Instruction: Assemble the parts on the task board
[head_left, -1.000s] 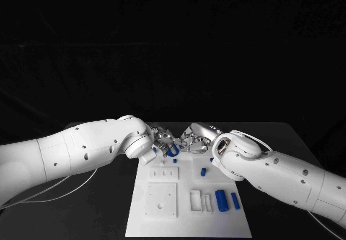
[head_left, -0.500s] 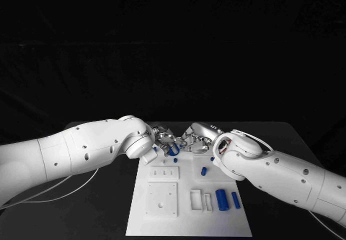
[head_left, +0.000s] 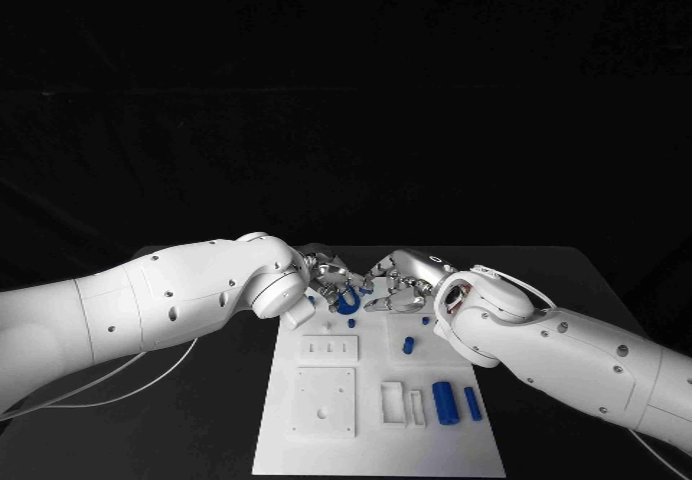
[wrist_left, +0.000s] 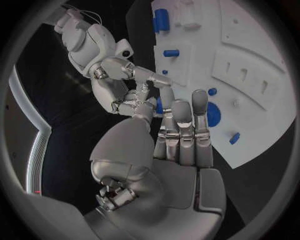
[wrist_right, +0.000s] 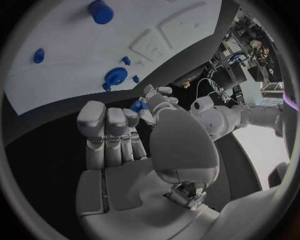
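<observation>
Your small round blue gear part (head_left: 348, 299) sits at the far end of the flat white task board (head_left: 378, 440), below both hands and not touched by their fingertips. The left robot hand (head_left: 326, 279) lies just left of it, the right robot hand (head_left: 394, 287) just right, a bit farther off; neither clamps it, but the left one holds another small blue part. The gear lies flat on the board. The board lies on the black surface (head_left: 202, 420).

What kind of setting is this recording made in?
Likely a robotics lab test bench: a black table against a dark backdrop, a white task board with small blue parts, and cluttered equipment behind in the right wrist view.
</observation>
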